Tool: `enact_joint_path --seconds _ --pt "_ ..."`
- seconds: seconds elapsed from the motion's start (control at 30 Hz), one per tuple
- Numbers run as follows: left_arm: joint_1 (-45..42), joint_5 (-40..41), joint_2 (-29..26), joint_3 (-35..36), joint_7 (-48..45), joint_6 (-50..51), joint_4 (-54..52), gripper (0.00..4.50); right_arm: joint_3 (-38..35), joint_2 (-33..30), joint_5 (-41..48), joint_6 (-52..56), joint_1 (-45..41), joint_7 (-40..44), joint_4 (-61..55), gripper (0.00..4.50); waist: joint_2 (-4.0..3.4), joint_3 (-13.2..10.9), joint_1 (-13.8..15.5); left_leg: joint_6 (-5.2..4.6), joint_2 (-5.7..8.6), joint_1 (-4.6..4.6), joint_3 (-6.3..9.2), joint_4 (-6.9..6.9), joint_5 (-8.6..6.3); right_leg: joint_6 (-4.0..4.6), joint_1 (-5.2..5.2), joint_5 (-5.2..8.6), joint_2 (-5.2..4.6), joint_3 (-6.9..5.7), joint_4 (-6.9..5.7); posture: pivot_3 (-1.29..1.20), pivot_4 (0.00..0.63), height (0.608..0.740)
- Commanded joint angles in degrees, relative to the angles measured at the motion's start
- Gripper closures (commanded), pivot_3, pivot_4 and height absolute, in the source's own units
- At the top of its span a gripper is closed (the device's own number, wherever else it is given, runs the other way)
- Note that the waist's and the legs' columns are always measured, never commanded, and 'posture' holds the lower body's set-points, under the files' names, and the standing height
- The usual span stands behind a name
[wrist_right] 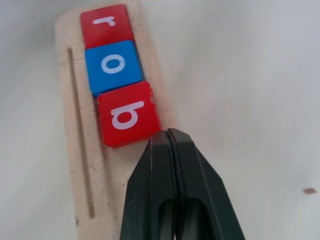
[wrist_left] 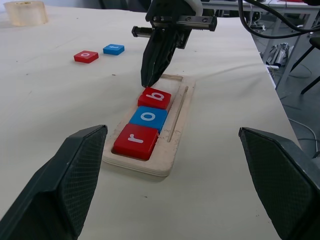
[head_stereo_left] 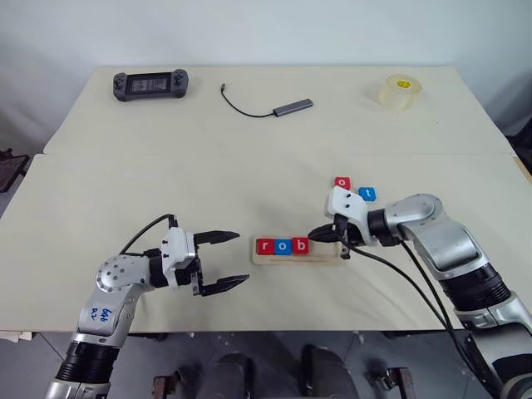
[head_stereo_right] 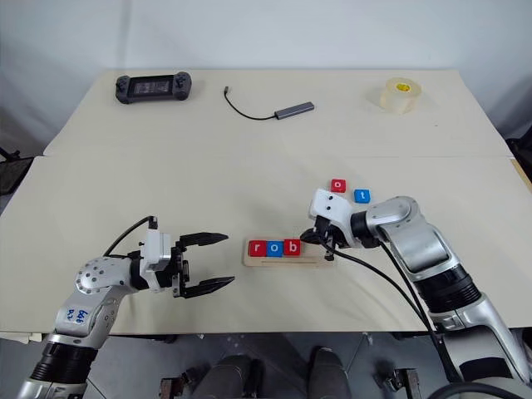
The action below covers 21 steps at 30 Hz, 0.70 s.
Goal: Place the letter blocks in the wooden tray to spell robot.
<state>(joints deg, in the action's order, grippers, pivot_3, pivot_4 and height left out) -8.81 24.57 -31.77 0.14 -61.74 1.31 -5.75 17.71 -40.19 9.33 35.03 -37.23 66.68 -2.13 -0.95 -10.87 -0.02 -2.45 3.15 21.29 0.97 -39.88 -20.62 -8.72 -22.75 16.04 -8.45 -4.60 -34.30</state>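
The wooden tray (head_stereo_left: 324, 256) lies near the front middle of the table. In its left part sit a red r block (head_stereo_left: 264, 246), a blue o block (head_stereo_left: 283, 246) and a red b block (head_stereo_left: 300, 245), the b slightly askew. My right gripper (head_stereo_left: 313, 234) is shut and empty, its tips right at the b block's free edge over the tray (wrist_right: 75, 165). A red o block (head_stereo_left: 342, 182) and a blue t block (head_stereo_left: 367, 194) lie loose on the table behind the tray. My left gripper (head_stereo_left: 238, 260) hangs open to the left of the tray, holding nothing.
At the back of the table lie a black handheld game console (head_stereo_left: 150, 84), a grey USB hub with a black cable (head_stereo_left: 293, 106) and a roll of clear tape (head_stereo_left: 399, 91). A seam between two tabletops runs across the middle.
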Motion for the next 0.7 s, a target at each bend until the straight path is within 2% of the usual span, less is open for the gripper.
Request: enact_joint_path --seconds 0.03,0.23,0.3,0.37,0.47,0.6,0.7 --pt "-0.5 0.9 -0.3 1.4 0.3 -0.1 -1.2 0.0 0.4 -0.4 1.4 1.0 0.0 1.7 -3.9 4.48 0.0 0.0 0.0 0.0 0.0 0.0 0.0 0.0 0.0 0.0 0.0 0.0 0.0 0.0 0.0 0.0 0.15 0.74" --pt "-0.6 0.8 -0.2 1.3 0.4 -0.3 -1.1 0.0 -0.7 -1.0 1.5 1.0 0.4 1.9 -4.5 4.48 0.0 0.0 0.0 0.0 0.0 0.0 0.0 0.0 0.0 0.0 0.0 0.0 0.0 0.0 0.0 0.0 0.15 0.74" --pt "-0.5 0.9 -0.1 1.4 0.4 -0.6 -1.0 0.0 -4.6 -1.1 3.3 -0.5 1.3 0.9 -4.9 4.48 0.0 0.0 0.1 0.0 0.0 0.0 0.01 0.0 0.0 0.0 0.0 0.0 0.0 0.0 0.0 0.0 0.15 0.74" --pt "-0.2 1.4 -0.2 2.8 0.6 -1.6 -0.9 0.0 -12.0 -2.1 6.5 -0.8 4.2 -0.7 -6.3 4.48 0.01 0.0 0.3 0.0 0.0 0.01 0.02 0.01 0.0 0.0 0.0 0.0 0.0 -0.01 0.0 0.0 0.15 0.74" --pt "0.5 1.8 -0.4 6.1 1.3 -4.2 -0.3 0.0 -22.0 -2.8 10.7 -4.8 11.6 -1.8 -9.1 3.96 0.02 0.0 0.8 0.0 0.01 0.02 0.02 0.04 0.0 0.0 0.0 0.0 0.0 -0.02 0.05 0.0 0.15 0.74" --pt "1.7 3.4 -0.7 10.4 2.0 -5.1 -0.4 0.0 -35.8 0.1 15.4 -14.9 24.3 -3.2 -12.1 2.56 0.03 0.0 1.4 0.0 -0.02 -0.03 0.0 0.21 0.0 0.0 0.07 0.0 0.03 -0.05 0.2 0.0 0.15 0.74" --pt "3.2 5.9 -1.3 12.1 1.6 -2.2 -1.2 0.0 -42.4 2.4 17.6 -18.8 32.3 -5.2 -13.3 1.47 0.03 0.0 1.5 0.0 -0.02 -0.06 -0.03 0.22 0.0 -0.01 0.1 0.0 0.04 -0.04 0.21 0.0 0.15 0.74"
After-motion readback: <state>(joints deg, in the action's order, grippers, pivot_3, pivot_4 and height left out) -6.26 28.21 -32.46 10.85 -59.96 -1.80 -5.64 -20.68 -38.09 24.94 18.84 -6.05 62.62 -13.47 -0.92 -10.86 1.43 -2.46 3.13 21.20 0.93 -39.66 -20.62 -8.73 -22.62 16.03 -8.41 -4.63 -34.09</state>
